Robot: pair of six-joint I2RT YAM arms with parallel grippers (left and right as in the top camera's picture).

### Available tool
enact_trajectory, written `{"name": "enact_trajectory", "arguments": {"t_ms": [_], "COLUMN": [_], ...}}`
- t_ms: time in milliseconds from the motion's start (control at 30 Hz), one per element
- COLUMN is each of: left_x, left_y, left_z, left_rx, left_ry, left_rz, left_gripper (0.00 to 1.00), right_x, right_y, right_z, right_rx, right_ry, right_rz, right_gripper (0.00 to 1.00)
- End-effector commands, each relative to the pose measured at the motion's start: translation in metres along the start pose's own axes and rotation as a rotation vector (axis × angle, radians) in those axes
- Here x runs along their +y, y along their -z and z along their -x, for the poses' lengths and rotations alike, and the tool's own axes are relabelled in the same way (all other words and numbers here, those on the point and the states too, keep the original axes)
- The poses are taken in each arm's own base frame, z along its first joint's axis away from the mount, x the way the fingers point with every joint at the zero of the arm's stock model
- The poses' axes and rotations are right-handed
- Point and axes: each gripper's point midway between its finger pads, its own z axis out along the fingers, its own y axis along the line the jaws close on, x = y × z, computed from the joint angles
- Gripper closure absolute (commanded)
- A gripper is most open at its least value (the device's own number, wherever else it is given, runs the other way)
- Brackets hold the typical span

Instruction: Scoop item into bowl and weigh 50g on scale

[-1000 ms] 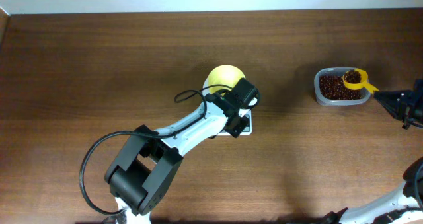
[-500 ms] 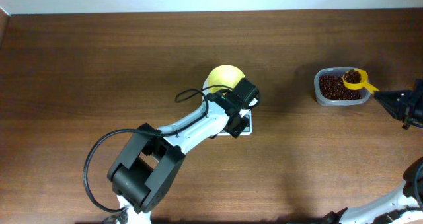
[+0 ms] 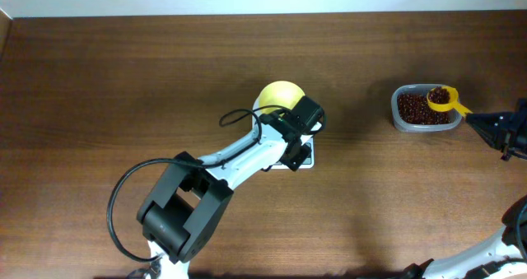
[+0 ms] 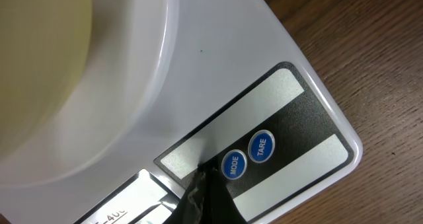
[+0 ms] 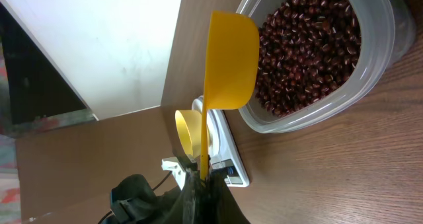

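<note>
The pale-yellow bowl [image 3: 278,95] stands on the white scale [image 3: 306,159], which the left arm mostly hides from above. My left gripper [image 4: 201,174] is shut, empty, its tip touching the scale's [image 4: 291,45] front strip beside the blue MODE button [image 4: 233,164]; the bowl [image 4: 39,52] fills the upper left there. My right gripper [image 3: 480,123] is shut on the handle of the yellow scoop [image 3: 442,98]. The scoop carries reddish-brown beans and hovers over the clear container [image 3: 424,108] of beans [image 5: 310,45]. The scoop's [image 5: 228,59] underside shows in the right wrist view.
A TARE button [image 4: 262,146] sits next to MODE. The left arm's links and black cable [image 3: 239,118] stretch from the table's front to the scale. Bare wooden table [image 3: 123,81] lies to the left and between scale and container. A white wall borders the far edge.
The left arm's rear links have shifted slightly to the right. Both grippers, the scoop and the bowl stay where they were.
</note>
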Motion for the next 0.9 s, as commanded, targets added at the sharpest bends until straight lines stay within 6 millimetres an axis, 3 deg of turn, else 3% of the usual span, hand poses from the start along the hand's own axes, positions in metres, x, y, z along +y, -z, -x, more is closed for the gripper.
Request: {"name": "enact_trajectory", "arguments": {"t_ms": [0,67,133,233,267,467,500,567,633,767,867], "left_x": [-0.002,-0.001,0.0,-0.002,-0.002,0.018,0.032,0.072,0.124,0.205,0.241], "left_y": [-0.045,-0.042,-0.024,0.017,0.039,0.142,0.158,0.168,0.164,0.164,0.169], "left_z": [-0.043,-0.039,-0.023,0.004,0.014,0.034,0.032,0.018,-0.012,-0.061,-0.084], "left_rx": [0.159,0.146,0.086,-0.037,-0.096,-0.332,-0.361,-0.354,-0.285,-0.239,-0.243], "left_ry": [-0.014,-0.012,-0.007,0.006,0.015,0.056,0.085,0.203,0.343,0.58,0.681], "left_rz": [0.005,0.005,0.003,-0.034,-0.065,-0.065,-0.051,-0.014,0.037,0.096,0.149], "left_gripper": [1.0,1.0,1.0,1.0,1.0,1.0,1.0,1.0,1.0,1.0,1.0], "right_x": [0.0,0.0,0.0,0.0,0.0,0.0,0.0,0.0,0.0,0.0,0.0], "right_y": [-0.001,-0.001,-0.001,-0.001,-0.001,-0.001,-0.001,-0.001,-0.001,-0.001,-0.001], "right_z": [0.001,0.001,0.001,0.001,0.001,0.001,0.001,0.001,0.001,-0.001,-0.002], "right_rx": [-0.003,-0.003,-0.003,-0.003,-0.003,-0.003,-0.003,-0.003,-0.002,0.003,0.005], "right_ry": [0.001,0.001,0.0,0.0,0.0,0.0,0.0,0.0,-0.001,-0.013,0.004], "right_rz": [0.032,0.032,0.032,0.032,0.032,0.032,0.032,0.032,0.032,0.033,0.034], "right_gripper": [0.96,0.96,0.96,0.96,0.96,0.96,0.96,0.96,0.96,0.96,0.96]}}
